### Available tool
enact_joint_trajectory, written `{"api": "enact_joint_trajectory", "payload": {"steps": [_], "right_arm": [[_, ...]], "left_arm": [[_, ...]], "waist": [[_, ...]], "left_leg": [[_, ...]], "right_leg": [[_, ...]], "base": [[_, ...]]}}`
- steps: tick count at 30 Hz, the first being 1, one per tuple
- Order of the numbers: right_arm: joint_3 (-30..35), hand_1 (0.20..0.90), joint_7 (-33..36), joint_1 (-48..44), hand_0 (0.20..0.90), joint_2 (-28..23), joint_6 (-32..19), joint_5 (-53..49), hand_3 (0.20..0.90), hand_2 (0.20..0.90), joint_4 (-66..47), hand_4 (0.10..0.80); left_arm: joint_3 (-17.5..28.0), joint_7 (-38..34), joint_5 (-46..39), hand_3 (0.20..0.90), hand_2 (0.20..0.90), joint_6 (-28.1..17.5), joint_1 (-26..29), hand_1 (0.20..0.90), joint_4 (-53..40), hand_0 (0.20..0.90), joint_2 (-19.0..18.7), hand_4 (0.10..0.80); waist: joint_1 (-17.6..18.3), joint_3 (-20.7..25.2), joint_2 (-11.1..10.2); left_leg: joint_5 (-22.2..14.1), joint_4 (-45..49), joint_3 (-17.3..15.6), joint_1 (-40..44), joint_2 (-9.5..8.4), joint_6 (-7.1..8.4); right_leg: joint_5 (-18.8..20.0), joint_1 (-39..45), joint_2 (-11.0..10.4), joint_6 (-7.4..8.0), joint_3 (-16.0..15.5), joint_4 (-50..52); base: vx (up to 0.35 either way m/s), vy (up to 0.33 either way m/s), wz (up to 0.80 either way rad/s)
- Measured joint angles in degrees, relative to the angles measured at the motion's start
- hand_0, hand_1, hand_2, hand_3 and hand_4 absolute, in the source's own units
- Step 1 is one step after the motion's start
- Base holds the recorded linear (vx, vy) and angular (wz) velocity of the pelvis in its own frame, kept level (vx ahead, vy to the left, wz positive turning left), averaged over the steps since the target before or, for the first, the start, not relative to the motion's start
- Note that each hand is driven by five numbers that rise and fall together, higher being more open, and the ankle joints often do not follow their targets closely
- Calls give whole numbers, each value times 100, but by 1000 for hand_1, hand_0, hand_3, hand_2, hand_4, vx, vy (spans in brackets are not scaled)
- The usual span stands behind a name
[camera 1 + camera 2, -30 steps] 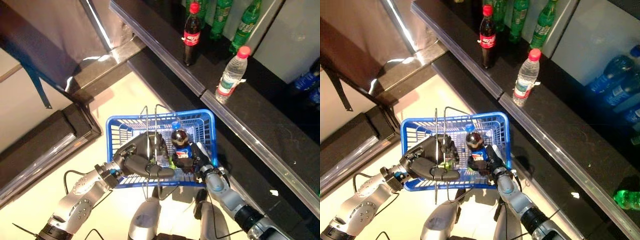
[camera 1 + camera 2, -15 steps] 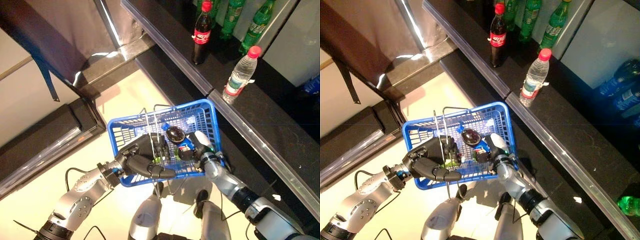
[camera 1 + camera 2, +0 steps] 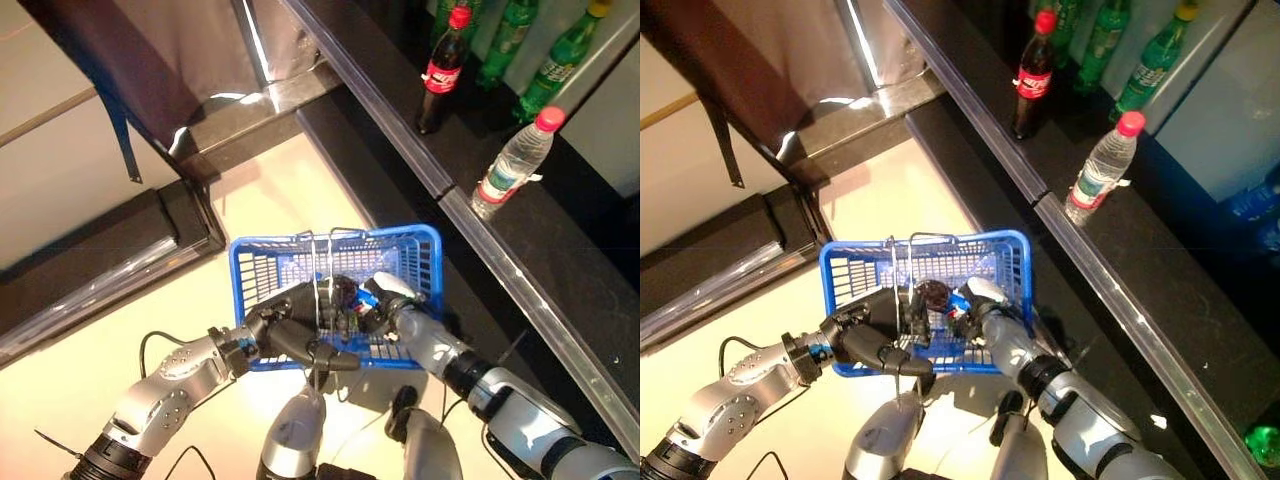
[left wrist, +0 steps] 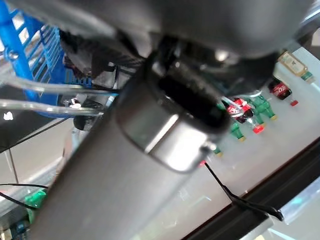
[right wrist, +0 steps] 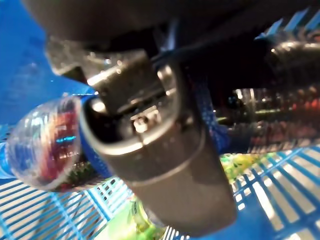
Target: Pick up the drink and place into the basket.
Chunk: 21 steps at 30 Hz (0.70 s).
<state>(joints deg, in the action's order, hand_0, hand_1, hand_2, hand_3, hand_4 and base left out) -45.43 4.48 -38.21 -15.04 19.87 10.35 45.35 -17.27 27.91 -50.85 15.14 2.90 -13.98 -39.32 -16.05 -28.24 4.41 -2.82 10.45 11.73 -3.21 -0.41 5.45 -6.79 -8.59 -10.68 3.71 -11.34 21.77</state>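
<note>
The blue wire-mesh basket [image 3: 410,245] hangs at the centre of the head views, over a pale floor [image 3: 260,190], its two metal handles [image 3: 318,262] standing up across the middle. The left hand [image 3: 300,325] comes in from seven o'clock and is curled round those handles at the basket's near rim, thumb laid along the front edge, so it is carrying the basket. The right hand [image 3: 385,300] reaches in from four o'clock over the basket's right wall, its white-covered thumb uppermost, and it is inside the basket against the drink bottle [image 3: 348,295]. That bottle, dark with a blue and red label, lies tilted low in the basket between the two hands, just right of the handles. In the right wrist view the thumb [image 5: 165,165] is pressed across the bottle [image 5: 42,145] with blue mesh behind it, so the hand grasps the drink. A yellow-green item [image 5: 240,162] lies on the basket floor beside it; what it is cannot be told. At one to two o'clock a dark shelf [image 3: 560,290] runs diagonally, bearing a red-capped cola bottle [image 3: 440,70], a clear water bottle [image 3: 510,165] with a red cap, and green soda bottles [image 3: 555,60] behind them.
</note>
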Motion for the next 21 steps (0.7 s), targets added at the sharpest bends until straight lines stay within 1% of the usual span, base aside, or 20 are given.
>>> {"api": "enact_joint_trajectory", "payload": {"steps": [1, 2, 5, 10, 13, 16, 21], "right_arm": [[1, 481, 25, -46, 481, 155, 8, -138, 411, 481, 257, 311], [1, 900, 29, -64, 900, 239, 7, -216, 900, 900, 402, 800], [14, 900, 94, -53, 900, 370, 2, -435, 900, 900, 604, 800], [145, 900, 362, -48, 900, 383, -103, -656, 900, 900, 706, 800], [320, 900, 602, -49, 900, 351, -186, -844, 900, 900, 764, 800], [461, 900, 729, -48, 900, 315, -297, -1086, 900, 900, 815, 800], [509, 900, 867, -46, 900, 191, -396, -1330, 900, 900, 811, 800]], "left_arm": [[-34, 0, 10, 200, 300, 75, 0, 300, 0, 300, 11, 100], [-46, 0, 20, 200, 300, 131, 1, 300, 0, 300, 11, 100], [-57, -37, 47, 200, 300, 224, 1, 300, 2, 300, -24, 100], [-61, -66, 46, 200, 300, 225, 2, 300, 2, 300, -44, 100], [-61, -108, 47, 200, 300, 241, 3, 300, 4, 300, -38, 100], [-61, -160, 46, 200, 300, 363, 4, 300, 24, 300, -39, 100], [-59, -182, 43, 200, 300, 370, 23, 300, 25, 300, -14, 100]], "waist": [[-12, 0, 0], [-14, 0, 0], [-69, 0, 1], [-102, 0, 1], [-93, 0, 1], [-89, 0, 1], [-94, 0, 1]], "left_leg": [[2, 4, 20, -1, -9, -3], [8, 4, 37, -5, -16, -7], [16, 6, 59, -18, -29, -12], [17, 31, 77, -40, -49, -15], [17, 51, 106, -70, -51, -15], [17, 53, 107, -77, -51, -15], [17, 53, 107, -78, -51, -15]], "right_leg": [[-4, 15, -16, 3, -33, 1], [-6, 23, -28, 6, -52, 0], [-11, 26, -47, 12, -73, -5], [-17, 25, -66, 22, -85, -8], [-17, 22, -62, 22, -105, -8], [-16, 16, -60, 22, -106, -9], [-14, 17, -57, 23, -106, -29]], "base": [[-16, 19, 11], [-19, 21, 12], [-8, 17, 6], [1, 3, 1], [-2, 2, 1], [0, 0, 0], [0, 0, 0]]}}
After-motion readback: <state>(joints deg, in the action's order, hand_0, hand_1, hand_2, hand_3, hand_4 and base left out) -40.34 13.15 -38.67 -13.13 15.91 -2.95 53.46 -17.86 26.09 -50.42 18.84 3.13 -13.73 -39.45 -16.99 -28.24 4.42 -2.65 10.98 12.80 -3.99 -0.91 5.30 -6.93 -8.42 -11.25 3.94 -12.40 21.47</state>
